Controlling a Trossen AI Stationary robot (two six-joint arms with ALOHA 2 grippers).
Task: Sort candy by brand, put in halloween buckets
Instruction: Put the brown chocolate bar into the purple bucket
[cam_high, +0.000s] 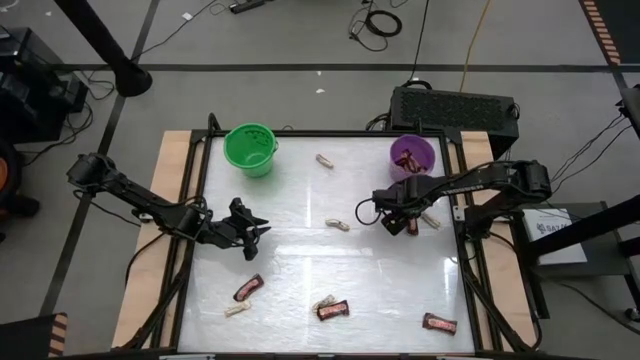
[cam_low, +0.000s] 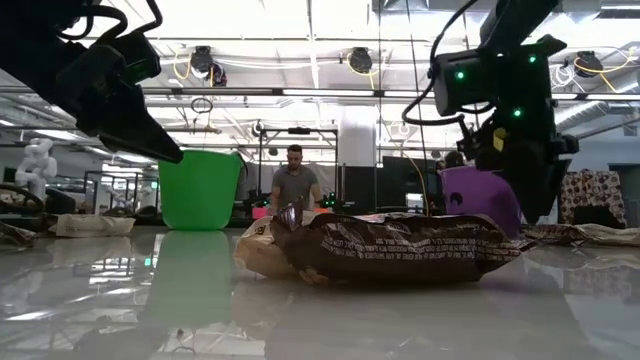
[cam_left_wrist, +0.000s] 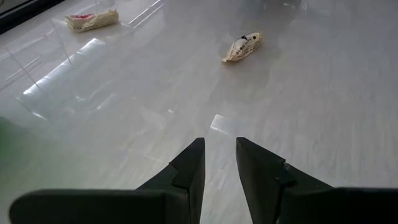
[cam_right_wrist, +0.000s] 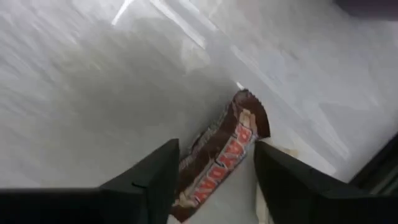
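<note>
Glossy white tabletop (cam_high: 300, 270) carries everything here. On the left side the left gripper (cam_high: 252, 228) hovers over bare surface, its two dark fingers (cam_left_wrist: 189, 168) set narrow with only a slim gap between them, nothing held. Ahead of those fingers, well apart, lies a pale candy piece (cam_left_wrist: 243, 47), and a second pale piece (cam_left_wrist: 91, 20) sits farther off to one side. Beyond this gripper, toward the table's far edge, stands the green bucket (cam_high: 249, 148). On the near side of the left gripper, close to the table's front, rest a dark red-brown bar (cam_high: 248, 288) and a small pale piece (cam_high: 236, 310) just beside it.

Between the two grippers lies a pale piece (cam_high: 338, 224), nearer the right one. Toward the front, a second red-brown bar (cam_high: 333, 310) touches a pale piece (cam_high: 322, 301).

On the right side the right gripper (cam_high: 402, 222) is low over the table, jaws spread wide, straddling a red-brown bar (cam_right_wrist: 219, 157) that lies on the surface between its fingers (cam_right_wrist: 155, 180); I cannot tell whether they touch it. Just beyond this gripper stands the purple bucket (cam_high: 411, 155), with dark red-brown bars (cam_high: 408, 158) inside. Another bar (cam_high: 439, 323) lies near the front right corner.
</note>
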